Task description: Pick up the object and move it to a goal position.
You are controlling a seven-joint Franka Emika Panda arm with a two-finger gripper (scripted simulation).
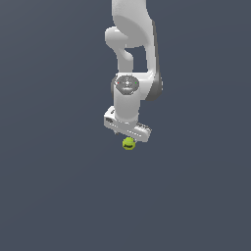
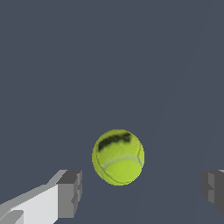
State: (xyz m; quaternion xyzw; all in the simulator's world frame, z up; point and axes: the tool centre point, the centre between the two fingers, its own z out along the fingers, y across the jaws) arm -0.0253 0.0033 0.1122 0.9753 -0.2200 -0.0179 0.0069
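The tennis ball (image 1: 128, 143), yellow-green with a dark mark and pale seams, sits just below the middle of the exterior frame, directly under the white gripper (image 1: 128, 132). In the wrist view the tennis ball (image 2: 118, 157) lies between the two grey fingertips (image 2: 70, 192), with clear gaps on both sides; the jaws stand wide apart and touch nothing. The white Panda arm (image 1: 132, 49) descends from the top centre of the exterior frame over a plain dark grey surface (image 1: 49, 196).

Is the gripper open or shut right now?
Open. In the wrist view the gripper has its fingers spread wide, clear of the ball.
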